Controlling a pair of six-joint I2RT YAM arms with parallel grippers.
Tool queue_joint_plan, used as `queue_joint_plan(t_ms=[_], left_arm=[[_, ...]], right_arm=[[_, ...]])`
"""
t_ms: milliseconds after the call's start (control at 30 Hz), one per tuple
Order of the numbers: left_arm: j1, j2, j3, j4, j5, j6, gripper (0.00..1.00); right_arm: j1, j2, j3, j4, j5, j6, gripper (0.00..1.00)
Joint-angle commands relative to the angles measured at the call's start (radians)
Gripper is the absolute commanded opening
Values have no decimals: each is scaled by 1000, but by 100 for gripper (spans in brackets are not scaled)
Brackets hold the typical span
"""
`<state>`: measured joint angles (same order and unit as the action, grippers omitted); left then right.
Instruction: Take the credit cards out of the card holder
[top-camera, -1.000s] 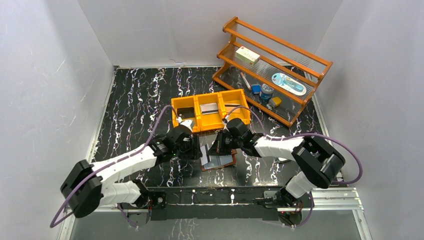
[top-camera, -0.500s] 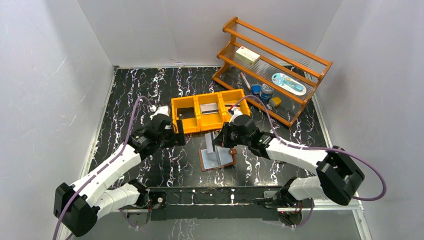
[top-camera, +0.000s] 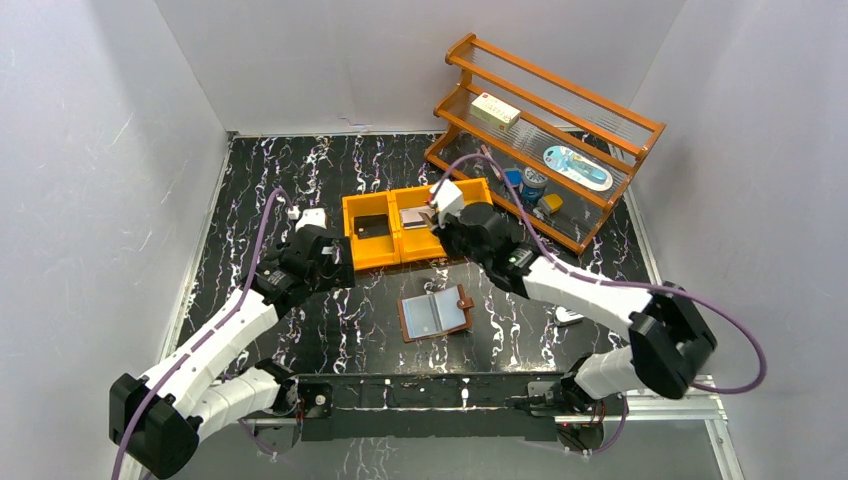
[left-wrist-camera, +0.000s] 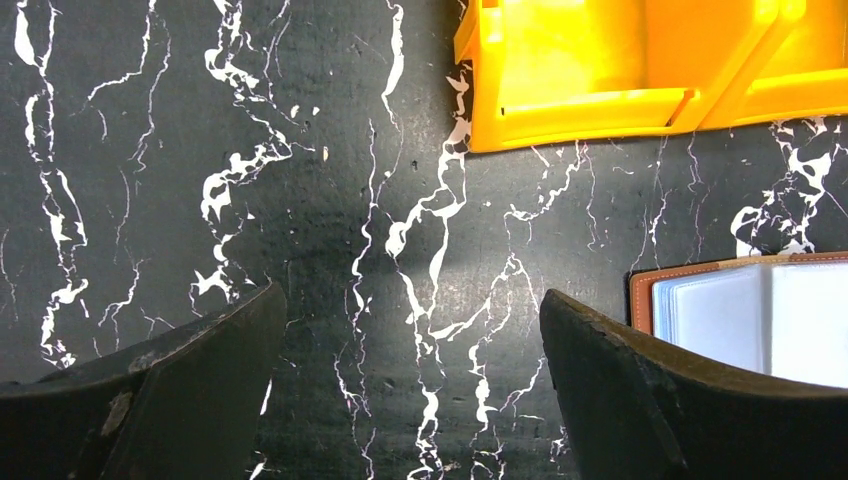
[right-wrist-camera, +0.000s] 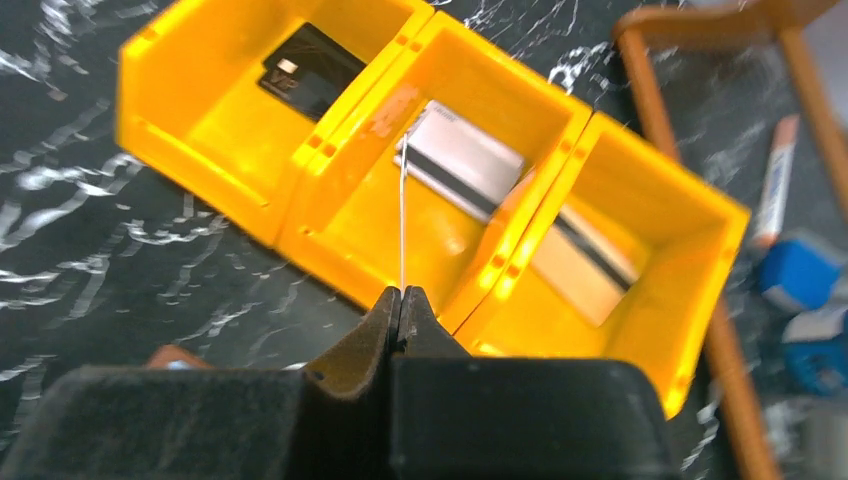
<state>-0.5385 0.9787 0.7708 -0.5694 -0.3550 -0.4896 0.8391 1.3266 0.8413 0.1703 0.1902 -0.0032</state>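
The card holder (top-camera: 436, 315), a brown wallet, lies open on the table with its pale clear sleeves up; the left wrist view catches its corner (left-wrist-camera: 740, 320). My right gripper (top-camera: 436, 226) (right-wrist-camera: 402, 292) is shut on a thin credit card (right-wrist-camera: 402, 220), seen edge-on, above the middle compartment of the orange bin (top-camera: 390, 257). In that compartment lies a silvery-grey card with a black stripe (right-wrist-camera: 465, 165). A dark card (right-wrist-camera: 310, 75) lies in the left compartment and a tan card (right-wrist-camera: 585, 260) in the right. My left gripper (top-camera: 333, 270) (left-wrist-camera: 410, 300) hangs open over bare table, left of the wallet.
A wooden rack (top-camera: 600, 105) with several small items stands at the back right, close behind the bin. A small white piece (top-camera: 570, 316) lies on the table right of the wallet. White walls close in the table on three sides.
My left gripper opened and drew back to the left, away from the wallet. My right gripper pulled a card out of the wallet and carried it up over the bin. The wallet now lies flat.
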Motion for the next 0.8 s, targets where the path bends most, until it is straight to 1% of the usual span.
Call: queue_joint_plan(t_ms=[0,67,200,333,467,500,633,767], left_arm=[[3,-31,0,4,-54,36,98],[3,-30,3,5,-60,44,98],[4,-38,6,0,-71,51,98],[3,-61,3,0,-77,53,98],[5,-71,0,3,-75,54,98],[4,-69,1,2,-73,55,98],[3,-66,2,2,-63,57,98],[4,-64,2,4,-60,60,98]], right_arm=[[-11,123,152,21,-25,-398,0],[-17,194,206,-12,-64,-487,0],[-50,276,234,63,-128,-595,0],[-64,368,332,-19,-118,-721,0],[-77,408,357,-12,-178,-803,0],[-79,439,366,-11,-184,-819,0],[-89,519,429,-76,-176,-906,0],[-93,578,465,-67,-172,-983,0]])
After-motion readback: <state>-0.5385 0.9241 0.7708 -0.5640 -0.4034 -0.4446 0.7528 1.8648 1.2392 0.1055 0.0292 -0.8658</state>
